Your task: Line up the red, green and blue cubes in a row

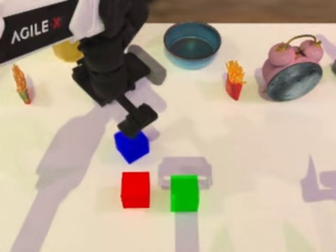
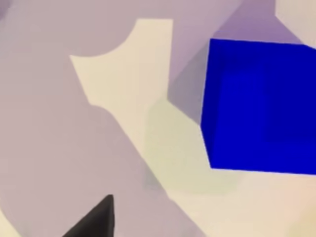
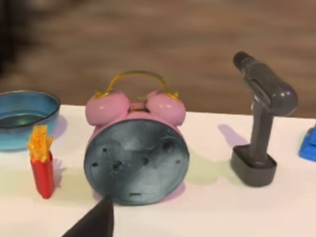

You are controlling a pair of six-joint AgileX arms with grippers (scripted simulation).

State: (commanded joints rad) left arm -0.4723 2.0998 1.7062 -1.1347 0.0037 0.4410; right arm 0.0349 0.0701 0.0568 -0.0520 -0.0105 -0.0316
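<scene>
The blue cube (image 1: pixel 132 146) rests on the table, just behind the red cube (image 1: pixel 135 189). The green cube (image 1: pixel 184 193) stands to the right of the red one, level with it, with a gap between them. My left gripper (image 1: pixel 137 123) hangs over the blue cube's far edge, open. In the left wrist view the blue cube (image 2: pixel 256 106) fills the side of the picture, and only one dark fingertip (image 2: pixel 98 219) shows, clear of the cube. My right arm is out of the top view. One fingertip (image 3: pixel 96 222) of its open gripper shows in the right wrist view, holding nothing.
Along the back stand a blue bowl (image 1: pixel 192 44), a red fries carton (image 1: pixel 234 81), a pink alarm clock (image 1: pixel 292 71), a second fries carton (image 1: pixel 22 84) at the far left and a yellow object (image 1: pixel 67 51). A grey drill (image 3: pixel 261 128) stands beside the clock.
</scene>
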